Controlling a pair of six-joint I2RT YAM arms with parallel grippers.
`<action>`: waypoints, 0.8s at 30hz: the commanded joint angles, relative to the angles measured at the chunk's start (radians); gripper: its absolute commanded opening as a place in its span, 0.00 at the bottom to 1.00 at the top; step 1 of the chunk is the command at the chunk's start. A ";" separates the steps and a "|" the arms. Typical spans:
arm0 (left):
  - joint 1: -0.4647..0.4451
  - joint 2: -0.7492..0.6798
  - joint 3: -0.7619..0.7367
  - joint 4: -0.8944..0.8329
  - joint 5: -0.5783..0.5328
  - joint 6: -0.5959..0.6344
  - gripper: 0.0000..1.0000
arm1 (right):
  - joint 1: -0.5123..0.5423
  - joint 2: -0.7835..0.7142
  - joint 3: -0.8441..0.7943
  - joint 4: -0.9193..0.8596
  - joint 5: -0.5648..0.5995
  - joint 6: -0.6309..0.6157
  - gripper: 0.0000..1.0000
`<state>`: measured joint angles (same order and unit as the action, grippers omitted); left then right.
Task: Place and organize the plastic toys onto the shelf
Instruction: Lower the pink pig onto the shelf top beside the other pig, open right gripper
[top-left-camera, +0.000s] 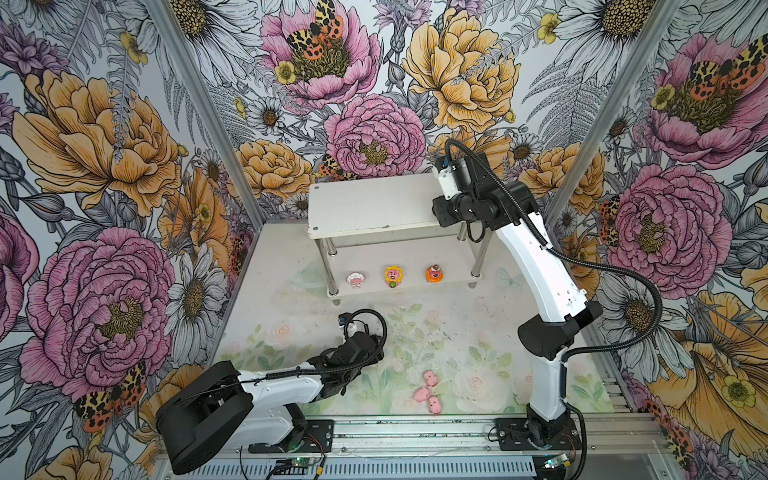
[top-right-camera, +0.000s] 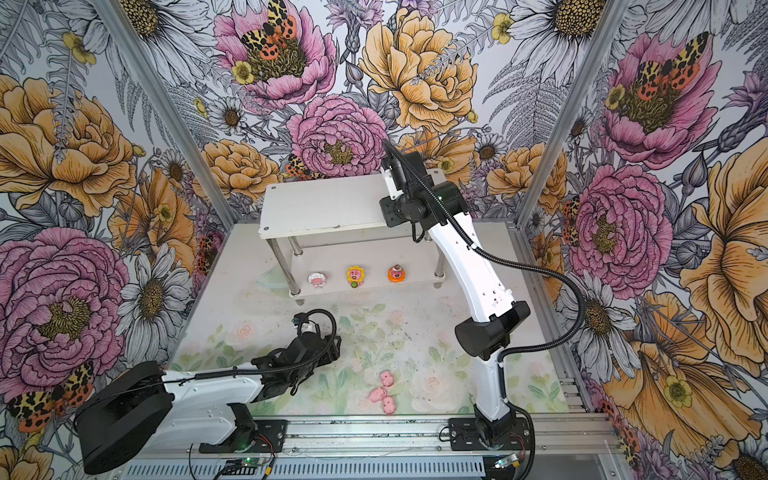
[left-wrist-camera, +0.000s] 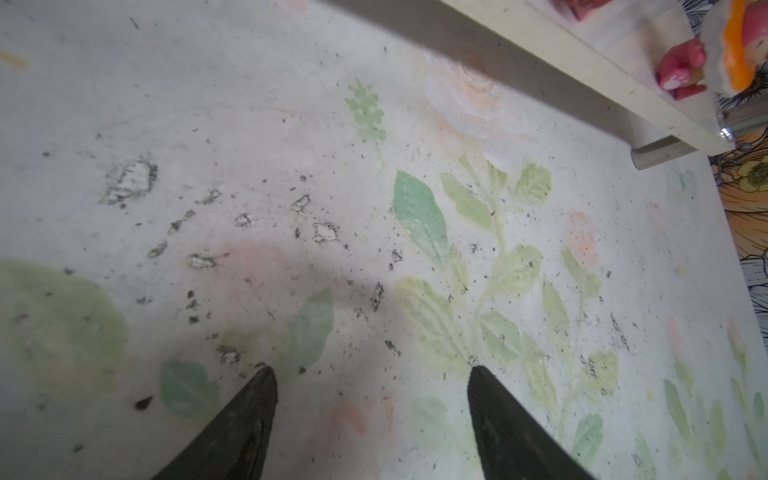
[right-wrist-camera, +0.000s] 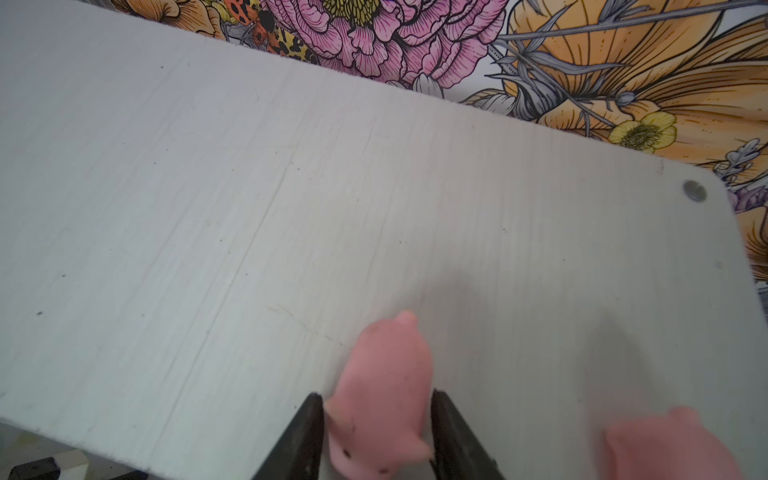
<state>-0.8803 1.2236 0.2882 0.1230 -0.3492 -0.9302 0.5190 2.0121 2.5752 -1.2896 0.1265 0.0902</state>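
Pink pig between right tool jaws, atop shelf

- White two-tier metal-legged shelf: top board bare leftward; two small pink plastic pigs occupy its right end.
- Lower tier's front edge: three pig-faced plastic figures block it.

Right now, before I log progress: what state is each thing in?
Shelf: upright on the table.
Three figures: in a row on lower tier.
Three loose pigs: lying on the table.
Pig between right jaws: on top tier, grip unclear.
Second pig: on top tier.
Left jaws: open, empty.
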 joint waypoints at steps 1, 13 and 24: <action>0.007 0.024 0.003 -0.002 0.045 0.018 0.75 | -0.007 0.013 0.003 0.001 -0.012 0.007 0.47; 0.009 -0.004 -0.007 -0.018 0.029 0.019 0.75 | -0.023 0.045 0.003 0.043 -0.085 0.020 0.49; 0.018 -0.027 -0.018 -0.028 0.024 0.018 0.75 | -0.028 0.041 -0.007 0.044 -0.104 0.034 0.32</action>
<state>-0.8742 1.2098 0.2859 0.1123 -0.3393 -0.9237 0.4973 2.0377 2.5748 -1.2282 0.0299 0.1143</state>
